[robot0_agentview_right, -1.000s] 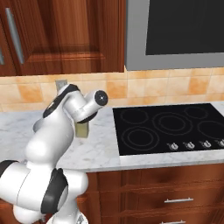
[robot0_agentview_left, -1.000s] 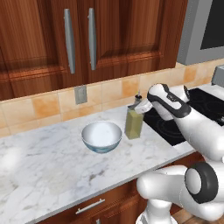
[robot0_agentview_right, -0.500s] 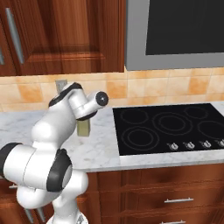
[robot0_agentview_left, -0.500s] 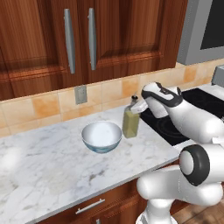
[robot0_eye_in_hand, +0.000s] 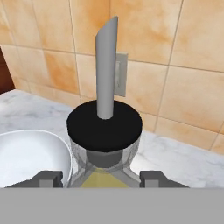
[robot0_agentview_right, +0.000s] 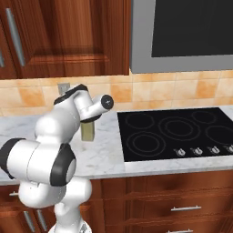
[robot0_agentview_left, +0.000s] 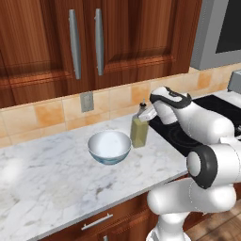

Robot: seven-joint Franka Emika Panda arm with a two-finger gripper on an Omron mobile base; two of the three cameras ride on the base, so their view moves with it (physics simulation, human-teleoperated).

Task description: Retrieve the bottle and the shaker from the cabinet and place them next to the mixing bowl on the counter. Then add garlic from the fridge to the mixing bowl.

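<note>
Yellow-olive bottle (robot0_agentview_left: 139, 132), dark-capped, upright

Orange-tan tiled backsplash (robot0_agentview_left: 37, 117), wood wall cabinets (robot0_agentview_left: 132, 37), possibly an outlet (robot0_agentview_left: 86, 101).

counter (robot0_agentview_left: 56, 188): white marble | on it: mixing bowl (robot0_agentview_left: 109, 147) | in gripper: bottle, upright just beside bowl

The white jointed arm with dark joints bends forward and down, its wrist level. The two-finger tool (robot0_agentview_left: 147, 114) points ahead, its dark fingertips (robot0_eye_in_hand: 49, 178) spread apart, one either side.
</note>
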